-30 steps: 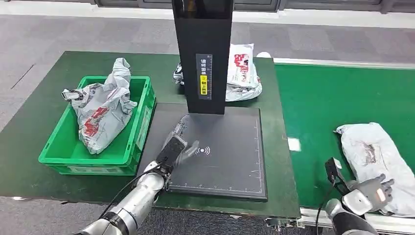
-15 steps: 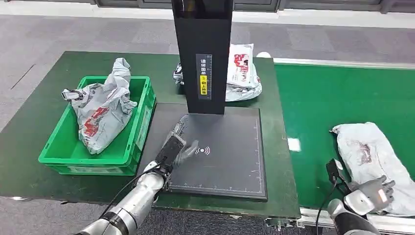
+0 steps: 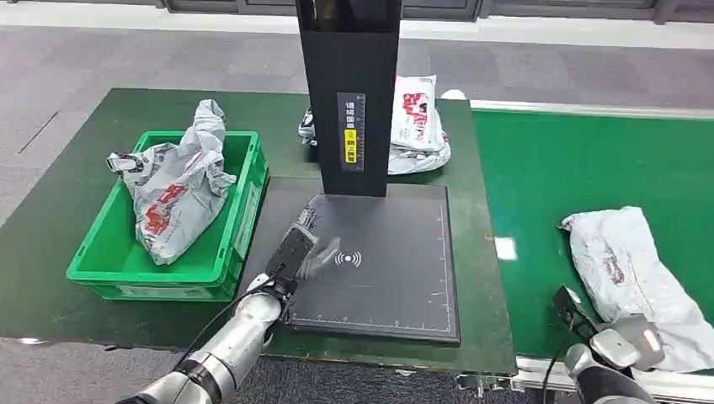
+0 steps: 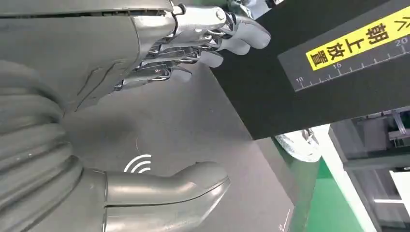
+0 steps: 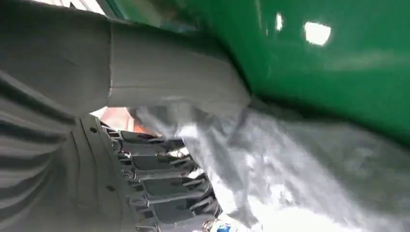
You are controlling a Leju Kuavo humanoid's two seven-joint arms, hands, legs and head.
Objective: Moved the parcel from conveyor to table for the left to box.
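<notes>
A grey plastic parcel (image 3: 627, 273) with red print lies on the green conveyor (image 3: 572, 160) at the right. My right hand (image 3: 633, 341) grips its near end at the belt's front edge. In the right wrist view the thumb (image 5: 174, 82) presses on the parcel (image 5: 300, 169), the fingers (image 5: 164, 188) curl under it, and the crumpled film sits between them. My left hand (image 3: 307, 257) hovers open over the black scanner pad (image 3: 396, 278) on the table. Its fingers (image 4: 208, 38) and thumb (image 4: 169, 186) are spread and hold nothing.
A green crate (image 3: 109, 261) at the table's left holds another grey parcel (image 3: 173, 189). A tall black column (image 3: 349, 93) rises from the back of the pad. More parcels (image 3: 418, 122) lie behind it. The table edge runs just in front of the pad.
The parcel on the conveyor has shifted left and slightly away. My right hand has sunk lower, and its fingers have gone from on top of the parcel to under it. My left hand has stayed in place.
</notes>
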